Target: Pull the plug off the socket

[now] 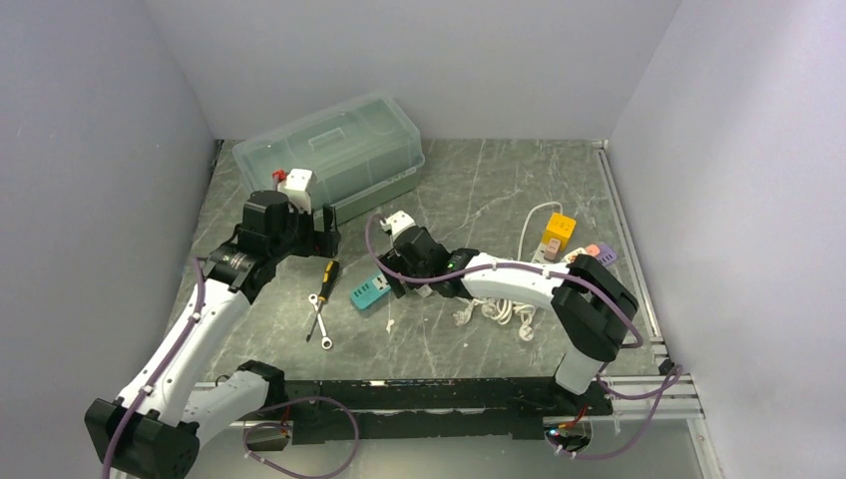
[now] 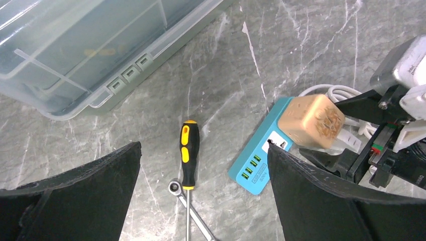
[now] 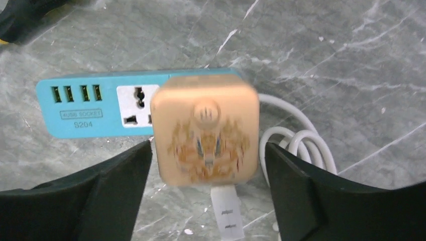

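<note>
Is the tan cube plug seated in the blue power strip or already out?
Seated, it appears: the tan cube plug sits against the blue power strip, with no pins showing in the left wrist view.

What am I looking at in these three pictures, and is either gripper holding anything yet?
Two robot arms are bolted at the near edge of a grey table. The wide picture comes from a fixed camera above and behind them. The other two come from a camera on each wrist, with its black fingers at the bottom. On the table lie a clear lidded box, a screwdriver, a wrench, a coiled white cable and a blue power strip with a tan cube plug sitting in it. The left gripper hangs open and empty above the tools. The right gripper straddles the plug, one finger each side; a thin gap shows, so it looks open, not clamped yet. Nothing is held.
</note>
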Motion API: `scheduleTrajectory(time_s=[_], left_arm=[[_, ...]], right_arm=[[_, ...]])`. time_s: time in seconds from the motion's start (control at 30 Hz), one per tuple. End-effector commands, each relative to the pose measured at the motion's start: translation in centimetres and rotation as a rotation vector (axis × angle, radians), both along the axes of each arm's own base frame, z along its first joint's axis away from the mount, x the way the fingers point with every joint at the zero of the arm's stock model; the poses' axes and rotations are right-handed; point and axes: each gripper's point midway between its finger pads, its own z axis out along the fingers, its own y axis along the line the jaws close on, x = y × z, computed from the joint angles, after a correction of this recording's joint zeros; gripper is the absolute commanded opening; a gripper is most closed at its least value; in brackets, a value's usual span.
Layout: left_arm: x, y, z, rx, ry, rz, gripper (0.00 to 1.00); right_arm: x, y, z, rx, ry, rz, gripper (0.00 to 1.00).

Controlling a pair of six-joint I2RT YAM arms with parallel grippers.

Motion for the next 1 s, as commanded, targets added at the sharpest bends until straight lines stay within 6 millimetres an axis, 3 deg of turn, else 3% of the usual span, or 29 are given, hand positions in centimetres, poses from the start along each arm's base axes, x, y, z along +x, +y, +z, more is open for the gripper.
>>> scheduleTrajectory(time_s=[0.0,0.07,0.23,0.47,0.57,0.77,0.97], left_arm=[[0.3,0.1,0.0,0.004,-0.002,0.012,1.00],[0.3,0.0,-0.1,0.005,0.011,0.009,1.00],[0.2,-0.8,0.0,-0.018,0.002,-0.035,1.00],[1.0,-6.3,0.2,-0.177,0.059,-0.257,1.00],[1.8,-8.4,-1.1,-0.209,0.145,-0.296,0.99],[2.9,-13.1,-4.4,-0.249,0.296,-0.371,0.96],[2.6,-14.4,-7.3,-0.273,0.387,-0.397,0.89]], right_arm=[[-0.3,0.1,1.5,0.033,-0.007,0.003,0.91],[-0.3,0.3,2.5,0.054,-0.024,0.013,0.98],[-0.8,-0.5,4.7,0.091,-0.062,0.022,1.00],[-1.5,-2.6,5.2,0.176,-0.072,0.064,0.98],[-1.4,-2.5,6.2,0.258,-0.127,0.097,0.97],[-1.1,-4.0,4.8,0.298,-0.192,0.062,0.89],[-1.0,-4.7,4.8,0.334,-0.243,0.033,0.79]])
